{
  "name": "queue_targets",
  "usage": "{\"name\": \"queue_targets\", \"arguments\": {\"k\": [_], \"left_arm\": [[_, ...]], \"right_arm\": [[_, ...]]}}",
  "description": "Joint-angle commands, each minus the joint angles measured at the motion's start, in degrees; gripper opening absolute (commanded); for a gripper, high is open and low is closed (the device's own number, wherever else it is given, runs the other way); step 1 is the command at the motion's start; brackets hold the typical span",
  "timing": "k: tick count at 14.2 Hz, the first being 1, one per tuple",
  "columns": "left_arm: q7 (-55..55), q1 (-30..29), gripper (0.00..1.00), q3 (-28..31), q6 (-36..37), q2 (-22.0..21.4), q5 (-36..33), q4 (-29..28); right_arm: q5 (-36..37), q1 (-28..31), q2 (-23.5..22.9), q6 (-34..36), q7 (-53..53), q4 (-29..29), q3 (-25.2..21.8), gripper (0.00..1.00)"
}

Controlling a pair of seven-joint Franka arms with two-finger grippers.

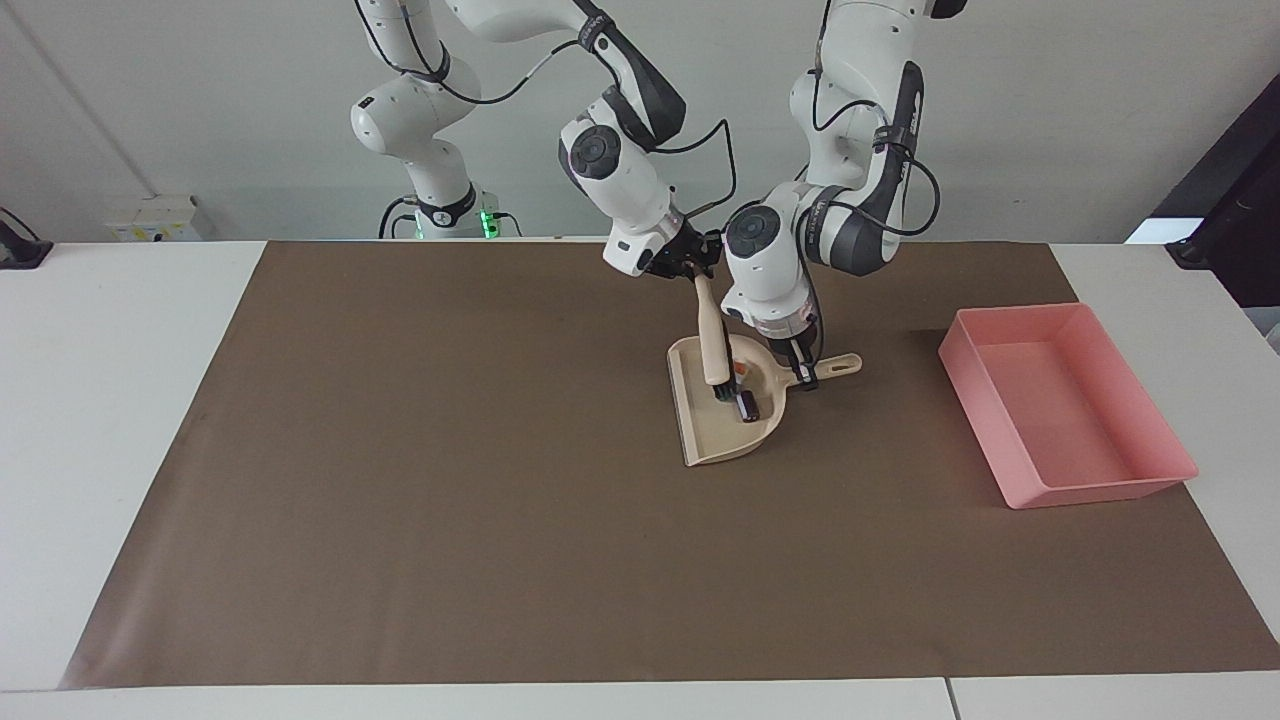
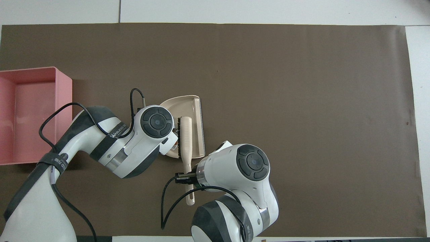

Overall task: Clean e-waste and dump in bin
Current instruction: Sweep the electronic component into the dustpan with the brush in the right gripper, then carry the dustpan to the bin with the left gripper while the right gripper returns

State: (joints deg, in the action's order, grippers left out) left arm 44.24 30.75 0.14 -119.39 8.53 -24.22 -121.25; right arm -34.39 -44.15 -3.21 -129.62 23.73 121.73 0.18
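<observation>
A beige dustpan (image 1: 708, 436) (image 2: 196, 111) lies mid-mat, its mouth toward the right arm's end of the table. My left gripper (image 1: 804, 374) is shut on the dustpan's handle (image 1: 842, 364); in the overhead view the arm's wrist hides it. My right gripper (image 1: 698, 272) (image 2: 186, 177) is shut on the handle of a beige brush (image 1: 712, 340) (image 2: 185, 141), and the dark bristles stand inside the pan. The e-waste sits in the pan at the bristles: a dark block (image 1: 748, 406) and an orange-tipped bit (image 1: 738, 372). The pink bin (image 1: 1100, 490) (image 2: 65, 101) stands at the left arm's end of the table.
A brown mat (image 1: 450, 500) covers most of the white table. The two wrists hang close together over the dustpan. A black object (image 1: 20, 250) sits at the table's edge at the right arm's end.
</observation>
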Motion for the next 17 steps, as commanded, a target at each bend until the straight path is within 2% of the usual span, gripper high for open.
{"name": "queue_targets", "arguments": {"k": [1,2,5,7,8,12,17], "left_arm": [[4.68,-2.53,0.0,-0.23,-3.31,-2.64,4.59,-2.59],[8.02,-2.8,0.0,0.03,-2.96,-3.78,7.4,-2.33],[12.96,-6.3,0.0,0.21,-2.43,-6.86,8.4,-2.15],[17.69,-9.81,0.0,0.21,-1.29,-8.61,11.11,-1.97],[21.29,-11.31,0.0,0.3,-0.42,-9.58,12.6,-1.71],[36.93,-19.83,0.0,0.56,6.0,-10.82,19.9,3.55],[53.37,-33.71,0.0,0.65,10.74,-9.07,28.42,11.46]], "right_arm": [[6.43,5.8,6.96,9.78,4.05,0.35,0.17,0.0],[7.4,8.96,9.34,14.09,4.14,0.35,0.17,0.0],[14.59,20.29,15.41,26.39,1.95,0.35,0.26,0.0],[20.12,27.15,16.57,32.82,-4.71,0.43,0.26,0.0],[23.37,30.14,17.09,33.72,-7.52,1.04,0.35,0.0],[33.58,40.69,19.38,31.9,-21.41,6.93,0.35,0.0],[39.4,52.39,18.15,21.89,-33.9,12.99,0.44,0.0]]}}
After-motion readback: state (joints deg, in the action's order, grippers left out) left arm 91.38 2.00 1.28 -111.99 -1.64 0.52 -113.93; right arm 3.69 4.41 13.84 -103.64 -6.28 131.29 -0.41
